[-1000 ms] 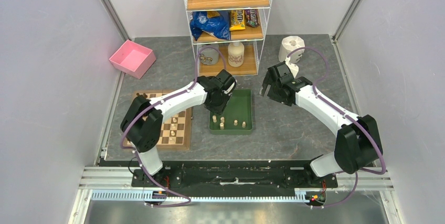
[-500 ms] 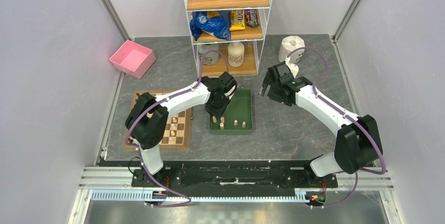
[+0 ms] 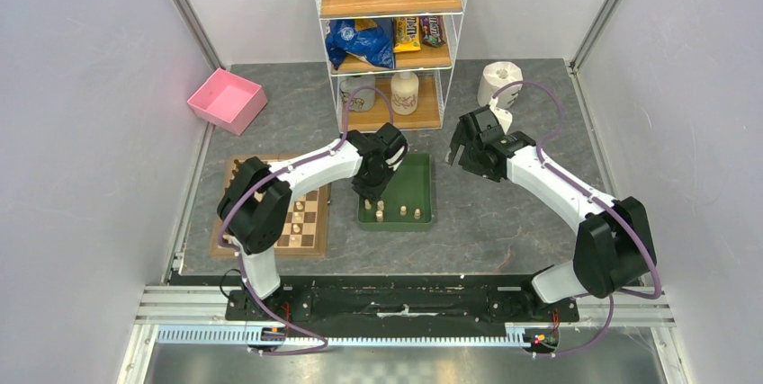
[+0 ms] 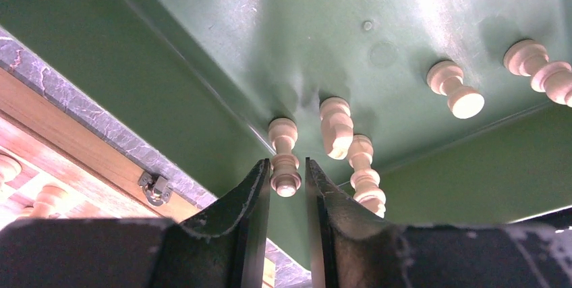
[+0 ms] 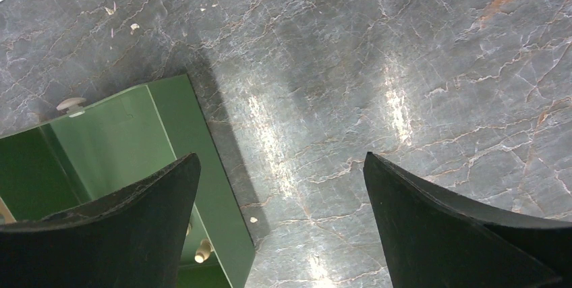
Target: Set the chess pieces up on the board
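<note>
Cream pcs [image 4: 284,156] in green tray [image 4: 202,5] — brown-checkered board [image 3: 304,222], grey veined table [image 5: 405,65].

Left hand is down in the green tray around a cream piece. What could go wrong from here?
The left hand straddles only the top of the cream piece; it could slip or tip when lifted. Two neighbouring pieces sit close beside its finger and could be knocked over.

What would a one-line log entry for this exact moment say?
left gripper: astride cream pawn in green tray, grip unclear | right gripper: open above table | board: partly set
</note>
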`<state>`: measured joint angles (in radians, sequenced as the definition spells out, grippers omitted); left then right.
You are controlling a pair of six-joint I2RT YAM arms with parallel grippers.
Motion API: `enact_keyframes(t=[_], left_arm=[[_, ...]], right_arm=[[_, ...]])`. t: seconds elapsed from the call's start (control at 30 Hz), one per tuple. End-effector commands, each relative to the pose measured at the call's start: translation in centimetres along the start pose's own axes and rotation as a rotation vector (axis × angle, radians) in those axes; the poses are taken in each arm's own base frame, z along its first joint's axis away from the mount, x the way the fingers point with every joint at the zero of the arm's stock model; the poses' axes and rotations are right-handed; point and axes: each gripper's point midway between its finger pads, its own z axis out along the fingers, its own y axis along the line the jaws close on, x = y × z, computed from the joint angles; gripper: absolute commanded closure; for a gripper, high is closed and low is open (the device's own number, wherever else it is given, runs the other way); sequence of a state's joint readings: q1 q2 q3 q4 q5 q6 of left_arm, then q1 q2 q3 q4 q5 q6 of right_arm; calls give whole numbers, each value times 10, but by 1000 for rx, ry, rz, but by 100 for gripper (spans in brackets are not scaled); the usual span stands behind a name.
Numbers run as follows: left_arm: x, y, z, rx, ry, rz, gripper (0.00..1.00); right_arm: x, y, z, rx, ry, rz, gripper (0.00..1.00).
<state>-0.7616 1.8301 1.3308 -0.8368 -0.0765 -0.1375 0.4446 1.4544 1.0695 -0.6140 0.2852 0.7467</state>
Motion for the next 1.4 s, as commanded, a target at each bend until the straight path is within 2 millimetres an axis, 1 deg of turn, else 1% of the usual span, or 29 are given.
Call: enact_keyframes(t=[0.0, 0.23, 0.27, 0.33, 0.43, 0.53, 0.63, 0.73, 0.87, 1.0, 1.1, 1.2, 1.27, 1.37], left_arm=[[-8, -1, -3, 0, -11, 39, 68], [-7, 2, -3, -19, -9, 30, 68], [-7, 3, -3, -23, -10, 29, 69], [-9, 3, -5, -26, -16, 25, 76], [-14, 3, -11, -22, -41, 14, 84], [-23, 2, -25, -15, -87, -3, 89], [-32, 3, -42, -17, -135, -20, 90], [-35, 7, -56, -35, -154, -32, 93], [-38, 18, -74, -87, -190, -56, 97], [-39, 30, -101, -139, -257, -111, 98], [-33, 42, -117, -182, -278, -172, 98], [-20, 54, -121, -172, -276, -253, 98], [-8, 64, -116, -152, -258, -320, 98], [12, 81, -104, -128, -208, -400, 98]], right_arm=[[-12, 5, -5, -22, -37, 7, 1], [-12, 6, -5, -26, -34, 8, 1], [-13, 7, -5, -27, -33, 8, 1], [-12, 7, -5, -29, -33, 7, 1], [-13, 7, -5, -27, -34, 5, 1], [-13, 7, -5, -28, -35, 4, 1], [-12, 7, -5, -28, -33, 8, 1], [-12, 7, -5, -28, -32, 6, 1], [-12, 7, -5, -29, -31, 8, 1], [-12, 7, -5, -31, -31, 7, 1], [-12, 8, -5, -33, -31, 10, 1], [-11, 8, -4, -34, -25, 9, 1], [-10, 9, -4, -36, -22, 9, 1], [-10, 9, -4, -39, -20, 10, 1]])
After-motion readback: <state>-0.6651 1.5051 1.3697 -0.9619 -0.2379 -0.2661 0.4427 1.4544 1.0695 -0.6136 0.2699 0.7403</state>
